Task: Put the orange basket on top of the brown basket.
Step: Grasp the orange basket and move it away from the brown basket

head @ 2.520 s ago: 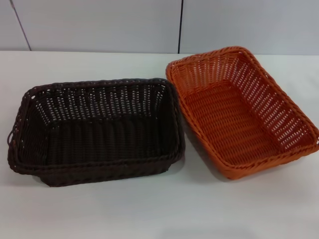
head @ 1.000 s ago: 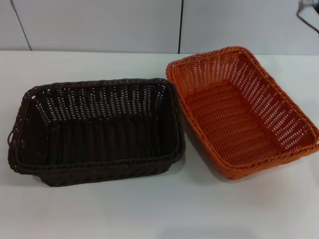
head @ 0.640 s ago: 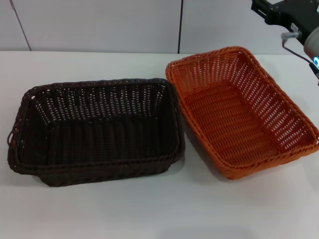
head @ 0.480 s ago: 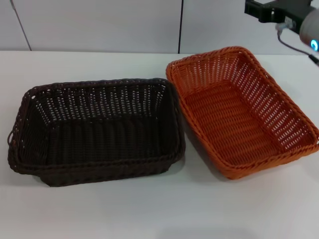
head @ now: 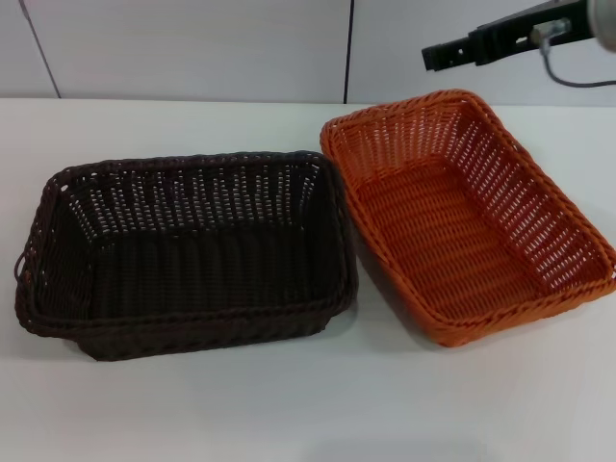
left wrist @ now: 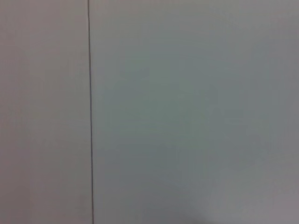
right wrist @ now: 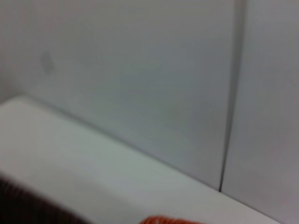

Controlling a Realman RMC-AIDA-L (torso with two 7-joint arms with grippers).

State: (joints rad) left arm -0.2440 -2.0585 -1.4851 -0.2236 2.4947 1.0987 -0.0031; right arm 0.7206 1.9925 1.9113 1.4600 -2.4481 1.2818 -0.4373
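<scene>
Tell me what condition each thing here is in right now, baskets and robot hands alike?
orange basket: upright, empty, on the table, not stacked.
brown basket: upright, empty, on the table, its rim close beside the orange one.
right gripper: in the air above and behind the orange basket, holding nothing.
left gripper: out of sight.
table: white, carries both baskets.

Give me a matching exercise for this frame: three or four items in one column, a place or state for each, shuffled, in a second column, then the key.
Items:
1. orange basket
2. brown basket
3. right gripper
4. left gripper

Places or states:
A. out of view
B. on the table, on the robot's left
C. in the air, above and behind the orange basket's far rim
D. on the table, on the robot's right, empty

Pairs: 1-D, 2-B, 3-C, 4-A
</scene>
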